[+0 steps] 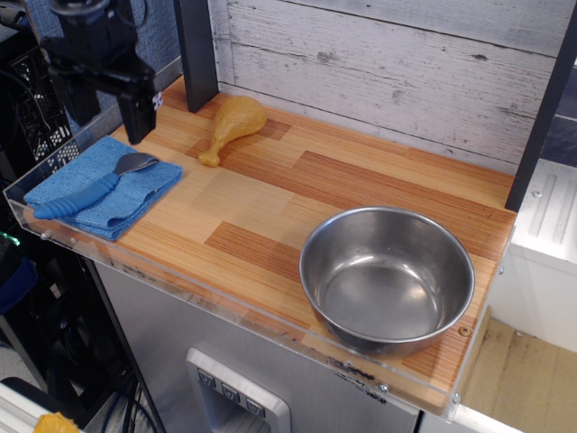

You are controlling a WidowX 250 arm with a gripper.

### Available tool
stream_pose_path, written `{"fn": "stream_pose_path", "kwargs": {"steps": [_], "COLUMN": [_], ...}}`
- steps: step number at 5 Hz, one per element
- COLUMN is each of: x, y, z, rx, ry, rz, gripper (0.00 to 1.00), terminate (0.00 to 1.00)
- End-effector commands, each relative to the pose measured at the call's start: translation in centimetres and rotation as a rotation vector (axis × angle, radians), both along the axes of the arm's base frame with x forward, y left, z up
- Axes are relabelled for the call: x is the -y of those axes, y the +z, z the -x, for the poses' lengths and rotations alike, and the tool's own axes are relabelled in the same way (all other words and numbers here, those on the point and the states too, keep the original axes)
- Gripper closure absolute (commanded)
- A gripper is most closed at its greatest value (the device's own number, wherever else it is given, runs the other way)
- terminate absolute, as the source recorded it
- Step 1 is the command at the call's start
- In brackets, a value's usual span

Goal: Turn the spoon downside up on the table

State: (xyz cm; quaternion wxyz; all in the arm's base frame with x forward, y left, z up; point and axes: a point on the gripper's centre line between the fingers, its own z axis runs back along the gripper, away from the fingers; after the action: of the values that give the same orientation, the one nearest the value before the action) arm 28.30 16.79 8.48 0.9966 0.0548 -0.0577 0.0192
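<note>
The spoon (95, 187) lies on a folded blue cloth (106, 190) at the left end of the wooden table (270, 207). Its silver bowl (135, 163) points to the back right and its ribbed blue handle (75, 199) to the front left. My black gripper (110, 122) hangs open above the cloth's back edge, a little above and behind the spoon. Its jaws stand apart and hold nothing.
A yellow toy chicken drumstick (230, 124) lies at the back of the table. A steel bowl (387, 278) stands at the front right. A clear acrylic rim (225, 302) runs along the edges. A black post (196, 54) stands at the back left.
</note>
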Motion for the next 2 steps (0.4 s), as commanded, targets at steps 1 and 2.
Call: {"fn": "stream_pose_path", "kwargs": {"steps": [1,2], "x": [-0.36,-0.51], "y": [-0.39,-0.70], "z": [0.84,0.98], "rx": [0.005,-0.005], "ry": [-0.005,-0.005], "rz": [-0.044,-0.053], "gripper": [0.00,0.00], "terminate": [0.00,0.00]}}
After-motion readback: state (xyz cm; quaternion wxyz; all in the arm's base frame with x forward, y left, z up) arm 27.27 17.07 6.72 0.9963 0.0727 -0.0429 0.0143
